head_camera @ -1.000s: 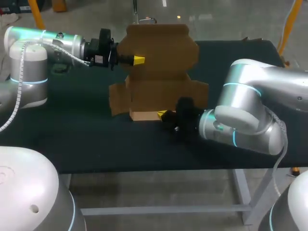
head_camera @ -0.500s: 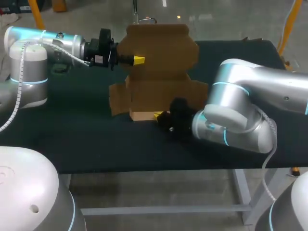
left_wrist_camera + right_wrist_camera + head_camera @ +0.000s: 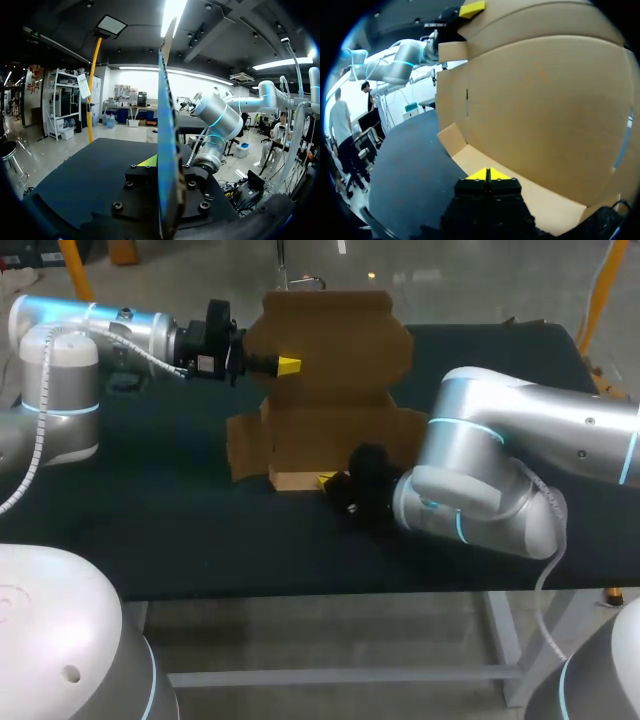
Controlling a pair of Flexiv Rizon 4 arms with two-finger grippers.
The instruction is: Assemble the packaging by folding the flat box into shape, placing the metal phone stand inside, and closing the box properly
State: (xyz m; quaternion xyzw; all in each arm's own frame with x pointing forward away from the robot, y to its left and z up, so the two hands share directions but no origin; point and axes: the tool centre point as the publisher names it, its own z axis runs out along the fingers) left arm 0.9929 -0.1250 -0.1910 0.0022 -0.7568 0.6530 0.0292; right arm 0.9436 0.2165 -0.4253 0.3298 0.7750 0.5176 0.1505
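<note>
Unfolded brown cardboard box [image 3: 330,390] upright on the black table [image 3: 180,530], upper panel clamped edge-on between the fingers of the left gripper [image 3: 285,365]. At its foot, the right gripper [image 3: 487,174], yellow tips closed together on nothing, just above the bottom flap, upright wall directly ahead of them.

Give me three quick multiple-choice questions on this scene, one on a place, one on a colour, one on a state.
1. The left gripper is at the cardboard box's: A upper panel, B bottom flap, C nowhere near.
2. The table top is: A white, B black, C red.
3. The box: A lies flat, B is closed, C stands upright, unfolded.
Answers: A, its yellow tip shows on the top panel; B, dark cover all round; C, its panels rise from the table.
</note>
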